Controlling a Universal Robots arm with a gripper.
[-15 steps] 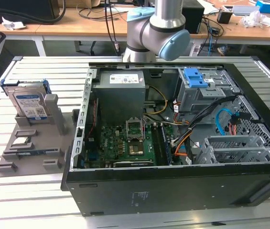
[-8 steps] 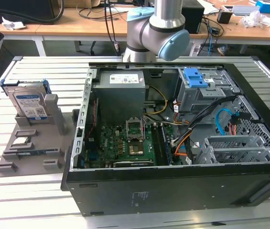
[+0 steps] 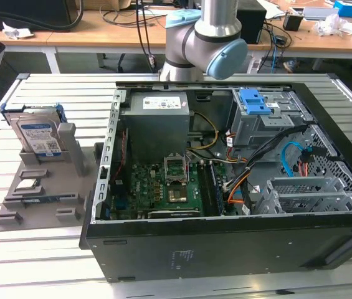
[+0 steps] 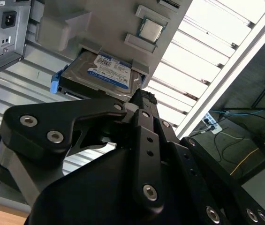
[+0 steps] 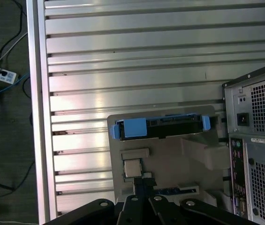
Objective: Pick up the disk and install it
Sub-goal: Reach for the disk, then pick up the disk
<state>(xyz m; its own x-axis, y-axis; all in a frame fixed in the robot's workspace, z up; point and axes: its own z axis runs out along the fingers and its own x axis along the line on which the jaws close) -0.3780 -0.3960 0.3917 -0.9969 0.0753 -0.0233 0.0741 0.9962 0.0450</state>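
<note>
End effector (image 5: pixel 140 177) (image 4: pixel 144 96): black linkage fingers drawn together at the tips, clenched on nothing, poised above the grey holder and apart from the disk. Disk (image 3: pixel 38 134) (image 4: pixel 111 70) (image 5: pixel 158 127): silver drive in a blue carrier bracket, standing on edge in a slot at one end of the grey holder (image 3: pixel 45 187) and leaning slightly. It carries a white-and-blue label with barcodes whose print cannot be read. Holder: sits on the slatted metal surface (image 3: pixel 51 261) near the edge at the exterior view's left, just beside the computer case, and also carries a small square processor chip (image 5: pixel 132 168). Computer case (image 3: pixel 225 249): black, lying open on the middle of the surface. Inside are a grey power supply box (image 3: pixel 159 118) with a white label, print unreadable, a green motherboard (image 3: pixel 163 187), and a blue ribbed latch piece (image 3: pixel 255 101) on the drive cage.
</note>
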